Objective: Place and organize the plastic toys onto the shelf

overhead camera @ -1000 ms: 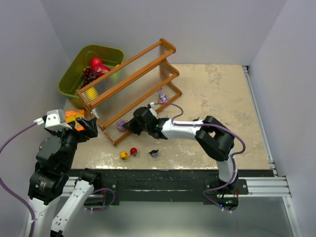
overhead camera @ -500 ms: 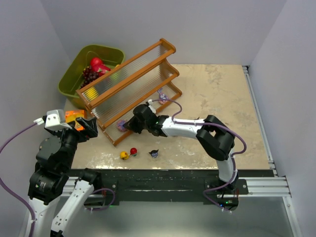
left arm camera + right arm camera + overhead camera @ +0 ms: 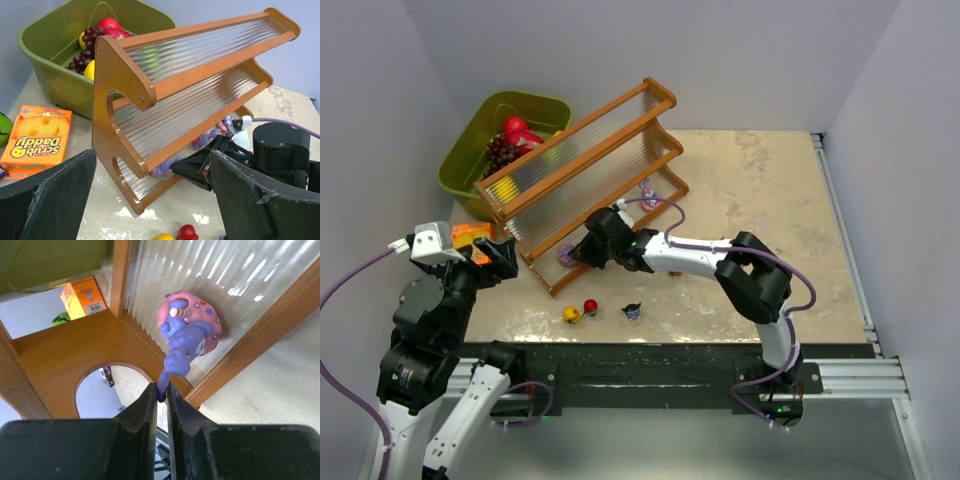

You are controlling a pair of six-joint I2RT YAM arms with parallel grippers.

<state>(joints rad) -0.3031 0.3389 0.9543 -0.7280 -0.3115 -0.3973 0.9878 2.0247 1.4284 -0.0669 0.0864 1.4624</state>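
The shelf (image 3: 582, 165) is a three-tier orange-brown rack with clear ribbed tiers. My right gripper (image 3: 161, 392) is starting to open around the thin end of a purple and pink bunny toy (image 3: 187, 327), which is in the bottom tier near the left end panel. It also shows in the left wrist view (image 3: 165, 167). Another purple toy (image 3: 648, 193) sits further right on the bottom tier. A yellow toy (image 3: 572, 315), a red toy (image 3: 590, 307) and a dark blue toy (image 3: 633, 312) lie on the table in front. My left gripper (image 3: 150, 200) is open and empty, held high at the left.
An olive-green bin (image 3: 470, 150) with red fruit and grapes stands behind the shelf. An orange Scrub Daddy box (image 3: 35, 140) lies left of the shelf, with a green ball (image 3: 4, 127) at the left edge. Walls enclose the table on three sides.
My right gripper has turned a little in place and is starting to open. The left arm has not moved.
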